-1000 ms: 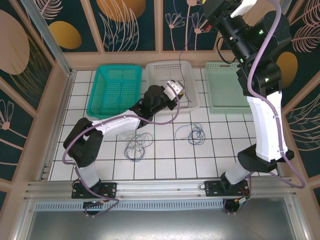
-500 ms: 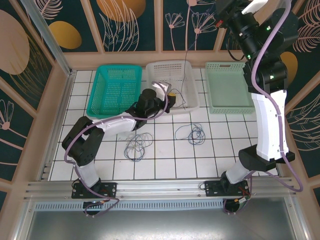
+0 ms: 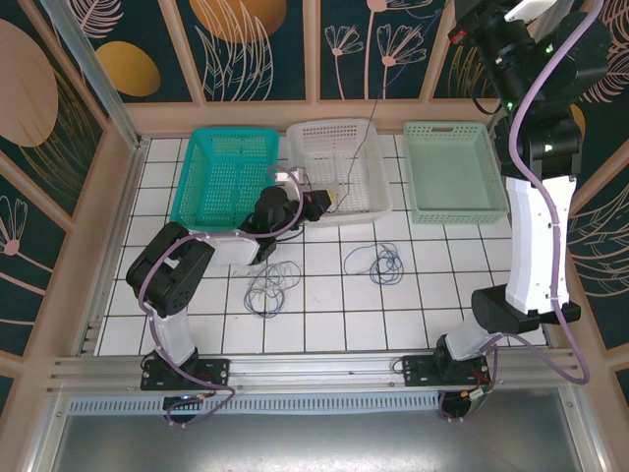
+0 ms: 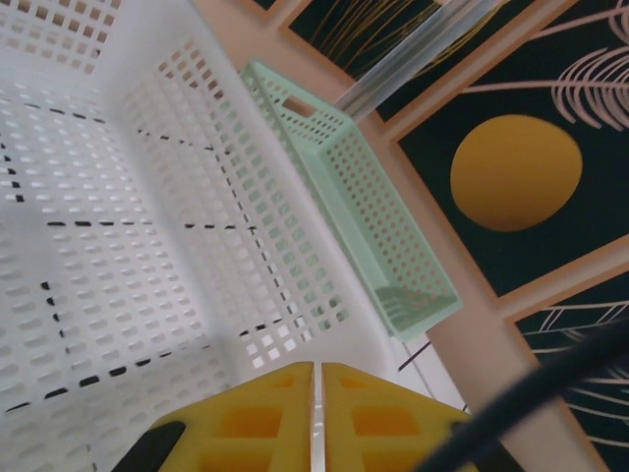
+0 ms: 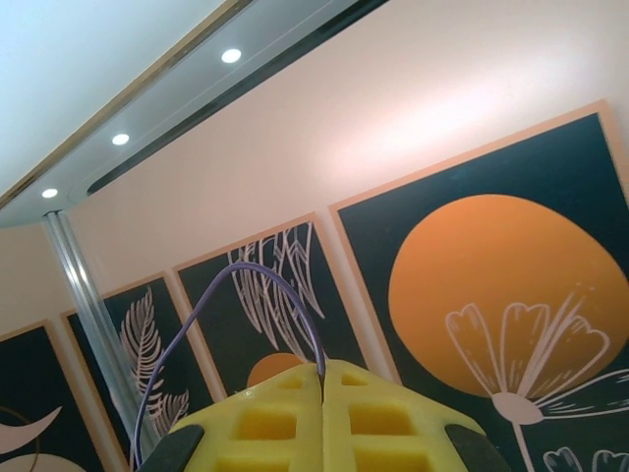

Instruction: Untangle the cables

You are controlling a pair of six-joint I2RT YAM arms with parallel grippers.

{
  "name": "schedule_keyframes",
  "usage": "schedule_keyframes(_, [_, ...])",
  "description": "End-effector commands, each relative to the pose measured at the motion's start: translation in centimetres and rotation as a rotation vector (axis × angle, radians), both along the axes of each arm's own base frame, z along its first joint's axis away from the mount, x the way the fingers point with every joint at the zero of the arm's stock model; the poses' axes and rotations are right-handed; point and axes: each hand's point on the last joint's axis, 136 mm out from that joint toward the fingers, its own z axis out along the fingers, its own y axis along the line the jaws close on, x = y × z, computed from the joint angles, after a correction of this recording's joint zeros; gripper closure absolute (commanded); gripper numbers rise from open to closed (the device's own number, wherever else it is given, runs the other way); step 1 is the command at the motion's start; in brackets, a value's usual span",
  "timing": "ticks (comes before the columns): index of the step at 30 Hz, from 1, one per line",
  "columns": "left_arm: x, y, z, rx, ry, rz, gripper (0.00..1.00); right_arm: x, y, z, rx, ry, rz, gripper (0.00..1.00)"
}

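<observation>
**Right gripper** (image 5: 321, 376): yellow pads (image 5: 388, 423) were pressed flat together. They pinched a thin greyish-purple cable (image 5: 248, 265), which left the seam, arched over to the left and dropped out of the wrist view. The arm was raised high at the far right, with wall panels behind it.

**Fine dark strand** (image 3: 362, 138): in the top view it slanted down from the back wall into the white basket (image 3: 334, 126). Whether it was the pinched cable could not be told.

**Left gripper** (image 4: 316, 379): its yellow pads were closed to a hairline slit, and nothing was seen between them. It hung at the near-left corner of the white basket. The perforated floor and walls lay below it, and the pale green basket (image 4: 364, 206) beyond.

**Grey-and-dark loops** (image 3: 267, 285): a loose tangle lay on the white tiled table (image 3: 432, 305), just in front of the left forearm. Neither gripper touched it.

**Dark blue loops** (image 3: 378, 264): a second coil lay near the middle of the table, in front of the white basket. It was apart from the first tangle and also untouched.

**Baskets**: the teal basket (image 3: 236, 133), the white one and the pale green one stood side by side in a row at the far edge.
</observation>
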Motion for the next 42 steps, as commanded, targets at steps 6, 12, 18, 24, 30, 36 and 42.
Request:
schedule_keyframes(6, [1.8,-0.4,5.1,-0.026,-0.087,0.038,0.84,1.5,0.3,-2.1,-0.002,0.036,0.043,1.00])
schedule_keyframes(12, [4.3,-0.2,4.2,0.051,-0.042,0.107,0.60,6.9,2.3,-8.8,-0.066,0.177,0.085,1.00])
schedule_keyframes(18, [5.5,-0.3,3.2,0.082,-0.019,0.122,0.49,11.3,4.6,-15.5,-0.113,0.307,0.157,1.00])
schedule_keyframes(24, [6.9,0.3,1.7,0.108,0.021,0.128,0.19,14.6,6.6,-20.9,-0.169,0.398,0.191,1.00])
schedule_keyframes(30, [7.3,0.1,0.2,0.124,0.088,0.090,0.11,17.6,7.7,-27.1,-0.208,0.530,0.198,1.00])
schedule_keyframes(36, [7.3,0.5,-1.4,0.227,0.158,0.100,0.01,20.1,8.7,-34.3,-0.272,0.696,0.186,1.00])
schedule_keyframes(42, [7.2,0.1,-3.3,0.339,0.209,0.044,0.02,21.1,10.4,-40.3,-0.331,0.834,0.226,1.00])
